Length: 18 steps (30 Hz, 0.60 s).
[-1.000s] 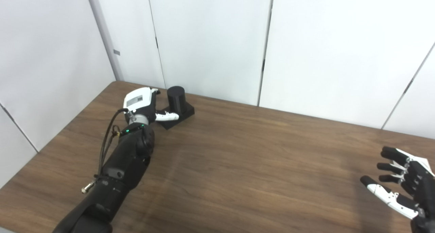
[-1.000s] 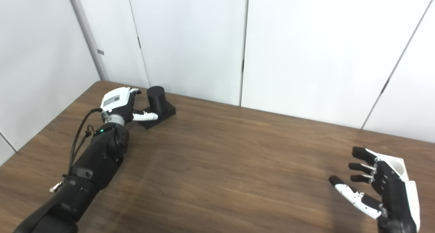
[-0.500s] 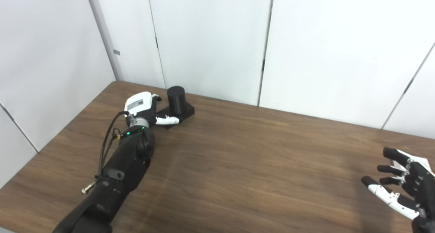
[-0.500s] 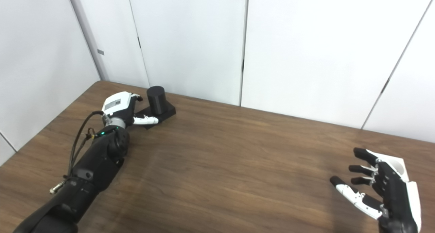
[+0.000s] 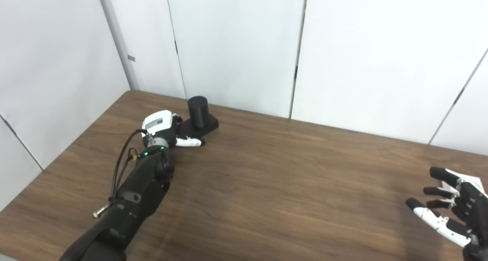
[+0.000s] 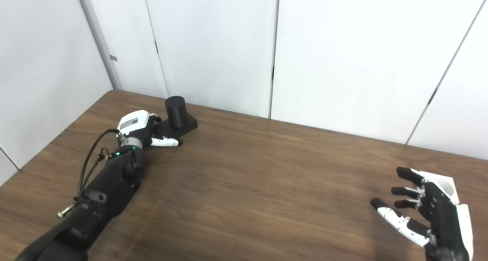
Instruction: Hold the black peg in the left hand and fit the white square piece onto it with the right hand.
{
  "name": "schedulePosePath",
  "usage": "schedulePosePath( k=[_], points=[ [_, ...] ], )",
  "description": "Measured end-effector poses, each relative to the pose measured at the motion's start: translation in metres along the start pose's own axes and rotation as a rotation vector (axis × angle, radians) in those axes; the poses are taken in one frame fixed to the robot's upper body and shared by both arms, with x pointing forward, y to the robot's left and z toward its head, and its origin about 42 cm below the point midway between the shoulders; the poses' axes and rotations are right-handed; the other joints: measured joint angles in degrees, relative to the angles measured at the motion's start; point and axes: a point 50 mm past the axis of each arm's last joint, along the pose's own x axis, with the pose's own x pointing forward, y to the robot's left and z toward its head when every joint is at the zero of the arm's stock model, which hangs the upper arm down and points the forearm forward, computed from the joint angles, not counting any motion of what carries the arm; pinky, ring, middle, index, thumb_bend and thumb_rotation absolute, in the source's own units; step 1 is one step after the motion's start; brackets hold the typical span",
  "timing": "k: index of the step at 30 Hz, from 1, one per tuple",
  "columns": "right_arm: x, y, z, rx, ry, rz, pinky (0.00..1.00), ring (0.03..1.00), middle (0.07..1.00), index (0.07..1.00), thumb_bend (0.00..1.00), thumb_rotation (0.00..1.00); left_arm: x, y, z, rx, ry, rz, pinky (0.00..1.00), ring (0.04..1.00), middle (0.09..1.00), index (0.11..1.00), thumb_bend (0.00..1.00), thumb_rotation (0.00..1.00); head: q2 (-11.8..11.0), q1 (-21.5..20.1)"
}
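A black round peg [image 5: 198, 110] stands upright on its black square base [image 5: 209, 124] at the back left of the brown table [image 5: 274, 177]. My left hand [image 5: 162, 125] rests low at the base's near-left corner. Its white thumb [image 5: 188, 141] lies stretched along the front of the base, and its fingers are mostly hidden behind the hand. The hand is not closed on the peg. At the bottom right my right hand [image 6: 431, 211] hovers open above the table, fingers spread, holding nothing. The white square piece shows partly behind that hand in both views.
White wall panels [image 5: 236, 44] stand right behind the table's far edge, close to the peg. The table's left edge [image 5: 76, 139] runs diagonally past my left forearm [image 5: 133, 192].
My left hand has sunk toward the table and drawn slightly nearer, its thumb now low in front of the base. The peg has not moved. My right hand has not moved.
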Motion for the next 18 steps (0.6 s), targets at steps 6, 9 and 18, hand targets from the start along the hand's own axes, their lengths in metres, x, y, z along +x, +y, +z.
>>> schedulePosePath(
  k=[6, 9, 18],
  points=[
    [-0.0012, -0.0025, 0.0028, -0.002, -0.012, -0.013, 0.48, 0.604, 0.732, 0.676, 0.57, 0.0, 0.0007, -0.0029, -0.0001, 0.005, 0.001, 0.007, 0.8, 0.964, 0.938, 0.796, 0.93, 0.5, 0.5, -0.1],
    [-0.0012, -0.0035, 0.0028, -0.002, -0.015, -0.02, 0.48, 0.597, 0.728, 0.671, 0.57, 0.0, 0.0021, -0.0032, 0.0002, -0.004, 0.003, 0.008, 0.8, 0.96, 0.934, 0.788, 0.91, 0.49, 0.6, 0.0],
    [-0.0012, -0.0037, 0.0044, -0.006, -0.039, -0.027, 0.49, 0.601, 0.736, 0.67, 0.55, 0.0, 0.004, -0.0008, -0.0021, -0.002, 0.0, -0.001, 0.78, 0.973, 0.926, 0.637, 0.81, 0.39, 0.8, 0.3]
  ],
)
